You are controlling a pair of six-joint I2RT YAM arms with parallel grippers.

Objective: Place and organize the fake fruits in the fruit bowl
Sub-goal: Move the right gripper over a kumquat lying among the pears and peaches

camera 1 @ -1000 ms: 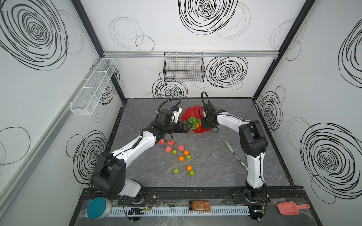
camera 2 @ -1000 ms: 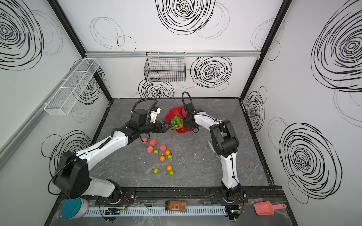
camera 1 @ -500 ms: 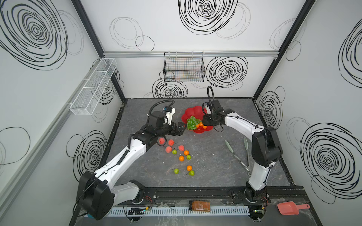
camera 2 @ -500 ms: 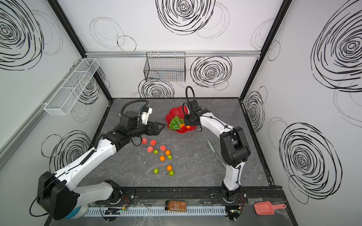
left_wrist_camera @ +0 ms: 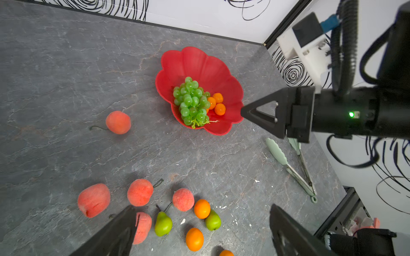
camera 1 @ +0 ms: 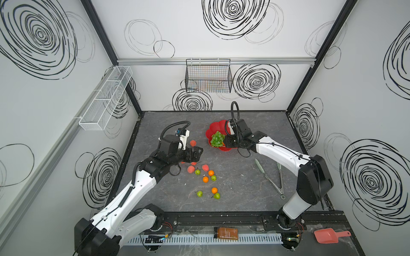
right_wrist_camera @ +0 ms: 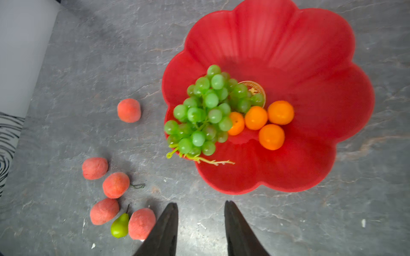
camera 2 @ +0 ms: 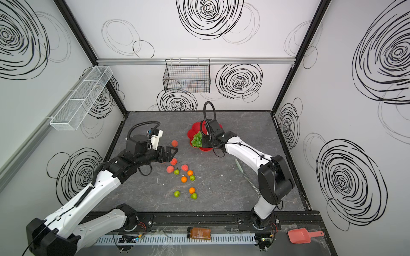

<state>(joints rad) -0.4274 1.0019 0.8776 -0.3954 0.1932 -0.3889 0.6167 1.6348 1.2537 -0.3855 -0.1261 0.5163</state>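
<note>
The fruit bowl [right_wrist_camera: 310, 66] carries a gold sticker [right_wrist_camera: 255, 85], print unreadable.

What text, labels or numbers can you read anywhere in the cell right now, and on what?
No text here is legible.
Amber jar: printed label, too small and blurred to read.
Gold disc at the centre of the red flower bowl: raised mark, too blurred to read.
Nothing else shows writing.
</note>
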